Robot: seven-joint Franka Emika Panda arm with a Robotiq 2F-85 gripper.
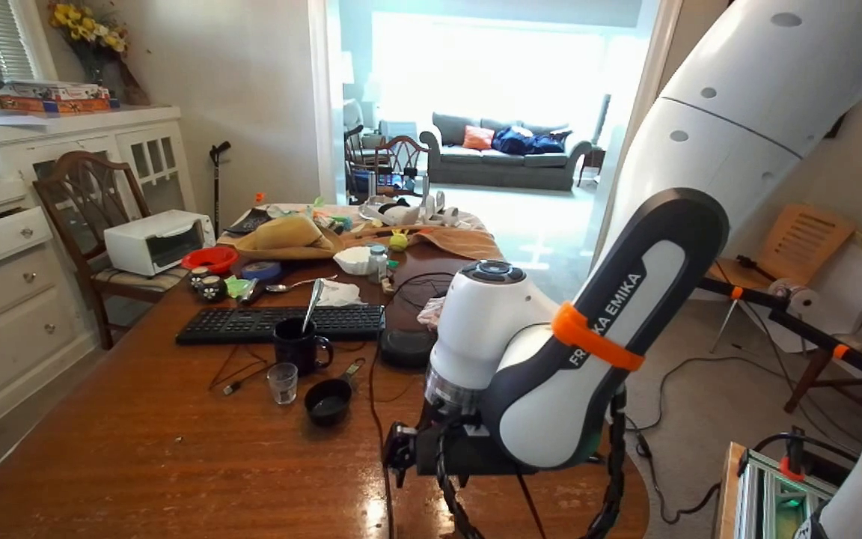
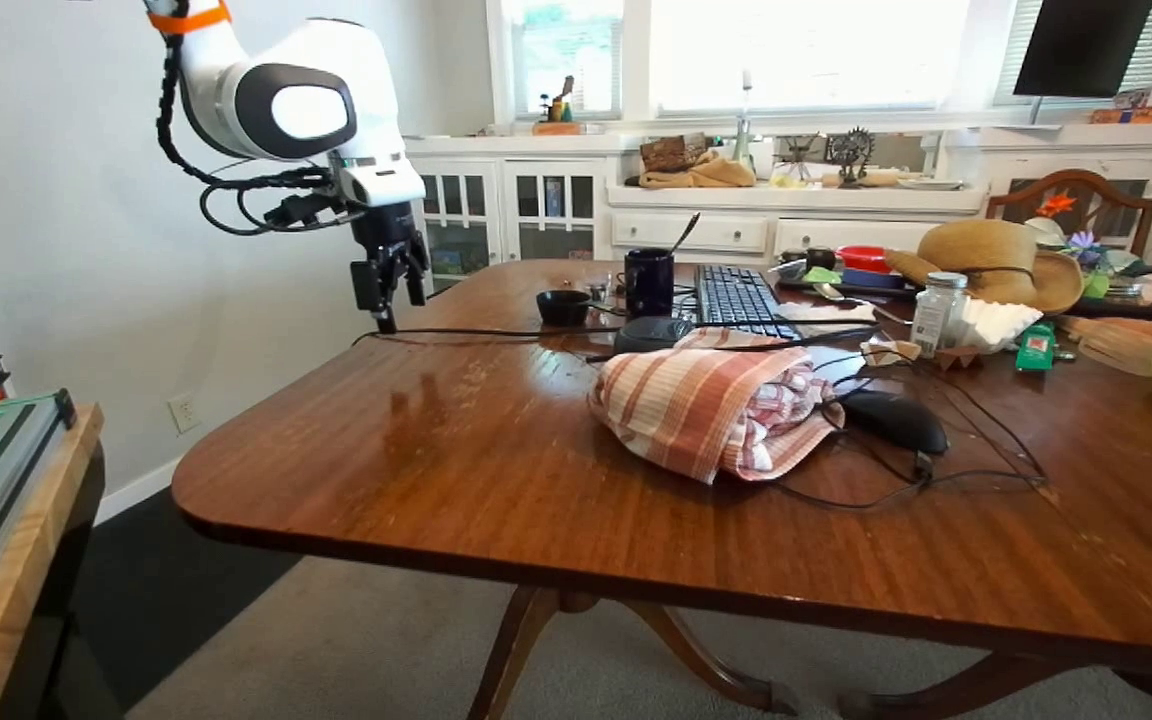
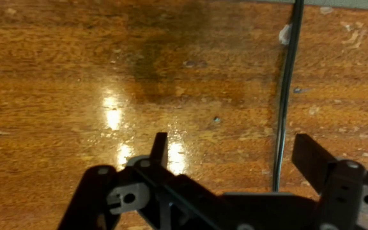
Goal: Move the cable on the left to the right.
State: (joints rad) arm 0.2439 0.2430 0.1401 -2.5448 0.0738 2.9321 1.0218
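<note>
The cable (image 3: 287,80) is a long thin black cord lying on the wooden table. In the wrist view it runs from the table edge at the top down between my fingers. It shows in both exterior views, along the table past the black cup (image 1: 375,397) and toward the table end (image 2: 486,331). My gripper (image 3: 230,140) is open, fingers pointing down. The cable passes between the fingertips, nearer the right finger in the wrist view and apart from both. The gripper also shows in both exterior views (image 1: 431,477) (image 2: 402,312). The cable's lower part is hidden behind the gripper body in the wrist view.
A black measuring cup (image 1: 328,400), a clear glass (image 1: 282,383), a dark mug (image 1: 295,346) with a spoon and a keyboard (image 1: 236,326) stand near the cable. A flat black gadget (image 1: 405,349), a striped cloth (image 2: 686,395) and a mouse (image 2: 894,420) lie farther along.
</note>
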